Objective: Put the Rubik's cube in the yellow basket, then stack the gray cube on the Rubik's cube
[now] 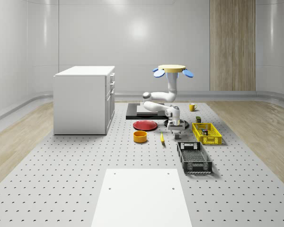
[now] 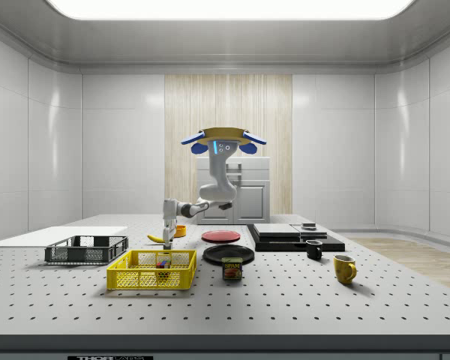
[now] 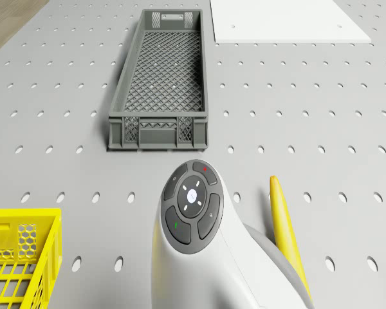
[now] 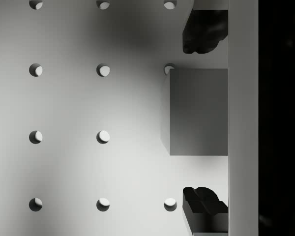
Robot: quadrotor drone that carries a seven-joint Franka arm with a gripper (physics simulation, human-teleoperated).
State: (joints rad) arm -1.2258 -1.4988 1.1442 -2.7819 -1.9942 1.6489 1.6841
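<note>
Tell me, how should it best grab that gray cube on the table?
From straight above, I'd say. The gray cube sits flat on the perforated table, so two opposite upright faces are free to pinch. The end effector hangs over it with a fingertip on either side, spread wider than the cube. The drone hovers over the robot arm.

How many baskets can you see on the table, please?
2. The yellow basket sits at the whole-scene view's right, beside the tool, with the Rubik's cube inside. The dark gray basket lies nearer the camera, just in front of it.
</note>
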